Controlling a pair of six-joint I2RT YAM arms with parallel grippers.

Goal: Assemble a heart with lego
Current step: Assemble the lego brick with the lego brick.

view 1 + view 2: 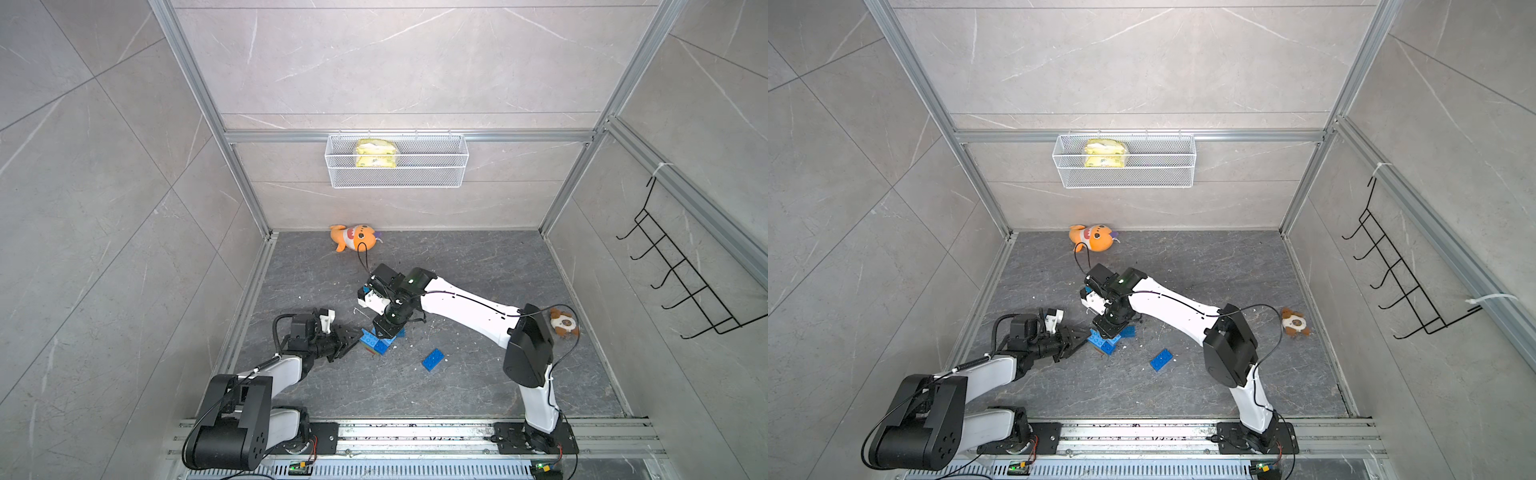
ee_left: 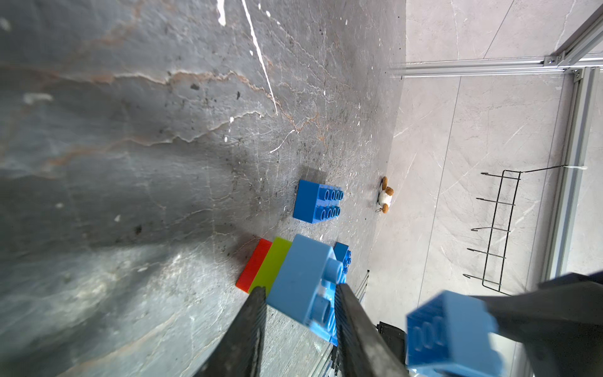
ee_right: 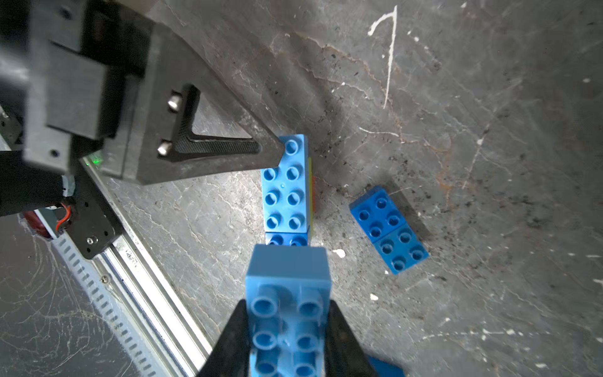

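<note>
The heart (image 1: 376, 341) (image 1: 1105, 343) is a stepped stack on the dark floor: a red base, then lime green, then a light blue oblong brick (image 3: 286, 186) with a darker blue brick beside it. My left gripper (image 1: 353, 341) (image 2: 300, 293) comes in level from the left and is still part open, with its fingers on either side of the light blue layer (image 2: 303, 280). My right gripper (image 1: 384, 328) (image 3: 287, 313) points down just above the stack, shut on a light blue lego brick (image 3: 287, 293) (image 2: 453, 329). A loose dark blue oblong brick (image 1: 433, 360) (image 1: 1160, 360) (image 3: 389, 230) lies to the right.
An orange plush (image 1: 355, 237) lies by the back wall and a small brown plush (image 1: 563, 322) by the right wall. A white wire basket (image 1: 436, 166) hangs on the back wall, a black hook rack (image 1: 681, 274) on the right one. The arms' rail (image 1: 415, 432) runs along the front.
</note>
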